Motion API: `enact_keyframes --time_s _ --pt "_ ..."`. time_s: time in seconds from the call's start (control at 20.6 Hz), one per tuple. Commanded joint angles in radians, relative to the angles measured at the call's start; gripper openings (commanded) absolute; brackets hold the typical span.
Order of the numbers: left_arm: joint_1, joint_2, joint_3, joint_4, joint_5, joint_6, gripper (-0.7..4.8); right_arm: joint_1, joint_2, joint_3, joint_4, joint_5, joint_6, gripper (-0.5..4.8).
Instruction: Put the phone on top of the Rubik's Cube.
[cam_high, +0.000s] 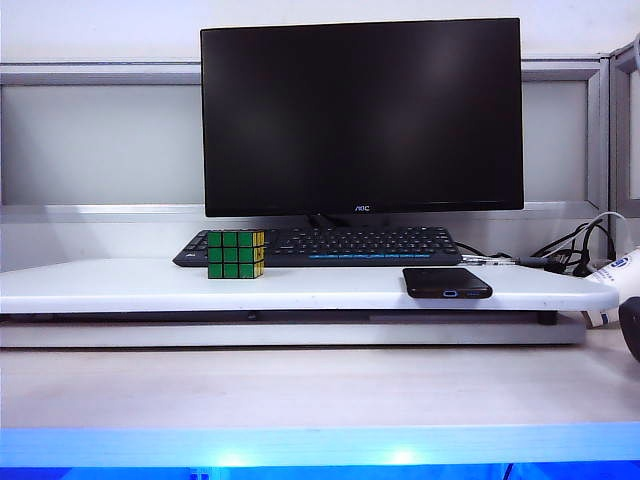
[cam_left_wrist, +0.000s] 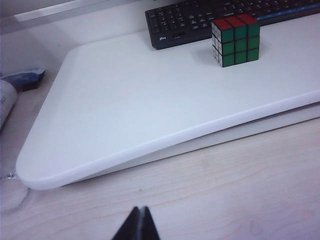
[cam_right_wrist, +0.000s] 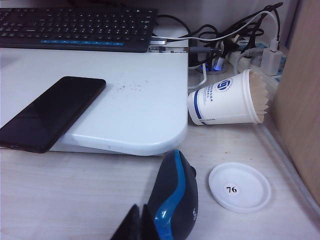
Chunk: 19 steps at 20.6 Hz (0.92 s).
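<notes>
Meanwhile, phone (cam_high: 447, 283) lies flat on white riser, well right of Rubik's Cube (cam_high: 236, 254). Left end effector (cam_left_wrist: 139, 225) & right end effector (cam_right_wrist: 138, 224) sit closed, empty, low over table.

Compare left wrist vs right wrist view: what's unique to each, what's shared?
Left wrist only: the cube on the white shelf, and the left tool, shut, low over the desk. Right wrist only: the phone overhanging the shelf edge, a mouse, a tipped paper cup, a white lid, cables, and the right tool, shut. Both: the shelf, the keyboard and the desk.
</notes>
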Motion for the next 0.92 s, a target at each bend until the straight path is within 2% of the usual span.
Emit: enact_keyframes --time_s 0.05,0.39,0.63,0.68,0.73,0.78,0.83,0.92 --pt "0.001 0.0 -0.003 -0.02 -0.003 0.0 -0.05 0.0 -0.003 0.003 0.016 0.002 0.0 -0.08" --pt "0.001 0.0 -0.003 -0.019 -0.105 -0.002 -0.06 0.0 -0.003 0.003 0.011 0.002 0.0 -0.08" --pt "0.001 0.0 -0.003 -0.02 -0.106 -0.009 -0.06 0.001 -0.003 0.003 0.011 -0.008 0.013 0.09" --pt "0.001 0.0 -0.003 -0.02 -0.106 -0.009 -0.06 0.001 -0.003 0.003 0.012 -0.008 0.035 0.34" --pt "0.001 0.0 -0.003 -0.02 -0.105 -0.009 -0.06 0.001 -0.003 0.003 0.016 -0.024 0.061 0.84" --pt "0.001 0.0 -0.003 -0.021 -0.08 -0.009 -0.06 0.002 -0.003 0.007 0.049 -0.146 0.166 2.13" --pt "0.001 0.0 -0.003 -0.021 -0.065 -0.009 -0.06 0.002 -0.003 0.011 0.051 -0.167 0.199 2.14" --pt "0.001 0.0 -0.003 -0.021 -0.037 -0.017 -0.06 0.002 -0.003 0.03 0.048 -0.211 0.249 2.54"
